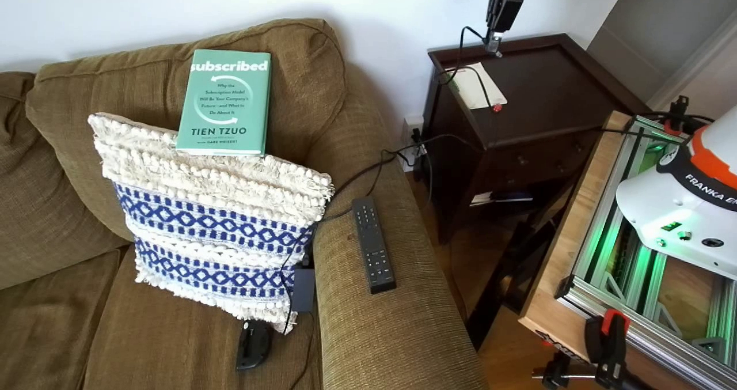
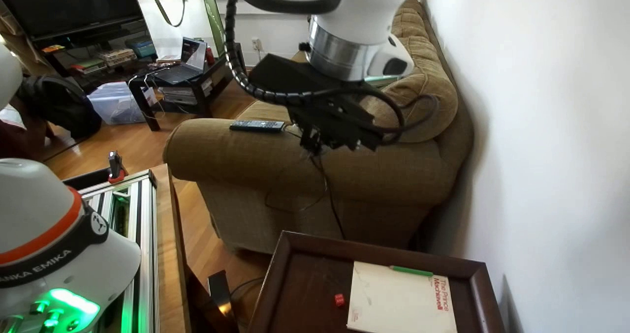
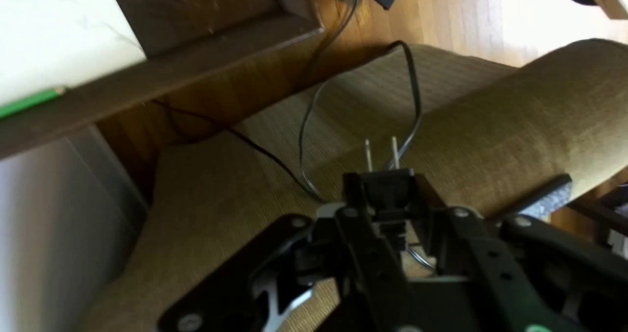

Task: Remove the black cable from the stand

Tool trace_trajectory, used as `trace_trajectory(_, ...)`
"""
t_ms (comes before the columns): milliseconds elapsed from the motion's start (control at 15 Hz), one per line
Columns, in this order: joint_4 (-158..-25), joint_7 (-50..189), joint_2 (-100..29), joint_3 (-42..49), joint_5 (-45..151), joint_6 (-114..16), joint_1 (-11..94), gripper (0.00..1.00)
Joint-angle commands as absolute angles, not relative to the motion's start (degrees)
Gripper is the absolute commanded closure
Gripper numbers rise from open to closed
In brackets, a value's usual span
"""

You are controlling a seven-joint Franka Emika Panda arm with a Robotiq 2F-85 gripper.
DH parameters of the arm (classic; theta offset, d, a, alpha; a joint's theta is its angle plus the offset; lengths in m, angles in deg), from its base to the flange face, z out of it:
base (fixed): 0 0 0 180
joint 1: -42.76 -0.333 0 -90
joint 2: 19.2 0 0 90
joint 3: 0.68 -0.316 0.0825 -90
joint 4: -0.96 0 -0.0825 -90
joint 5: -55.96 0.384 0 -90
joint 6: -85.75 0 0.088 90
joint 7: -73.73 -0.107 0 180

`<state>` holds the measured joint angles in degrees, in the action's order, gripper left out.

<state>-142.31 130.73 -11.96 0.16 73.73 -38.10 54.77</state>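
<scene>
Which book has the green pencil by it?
The cream book titled The Prince, on the stand; the pencil lies along its edge. The green book is on the sofa.

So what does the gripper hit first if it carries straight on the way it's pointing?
Probably the sofa arm, beyond the gripper in the wrist view. Depth is unclear, so the hanging black cable could get brushed first.

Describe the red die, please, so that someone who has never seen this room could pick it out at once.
Start at the dark wooden stand beside the brown sofa. On its top lies a cream book titled The Prince, and the red die sits just off the book's edge. Its small cube shape and colour set it apart from the flat book and slim green pencil.
</scene>
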Motion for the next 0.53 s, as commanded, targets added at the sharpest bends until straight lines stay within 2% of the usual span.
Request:
trace_trajectory(0, -147.87, 136.74, -4.5, 1.51, 82.44, -42.84, 46.88, 0.93)
trace_trajectory(67, -148.29, 138.59, -3.98, 1.74, 84.17, -44.66, 45.02, 0.93)
trace_trajectory(133, -145.2, 133.97, -6.7, 2.58, 79.89, -41.38, 45.97, 0.72)
trace_trajectory(467, -146.73, 136.37, -5.08, 2.88, 81.9, -43.6, 43.58, 0.72)
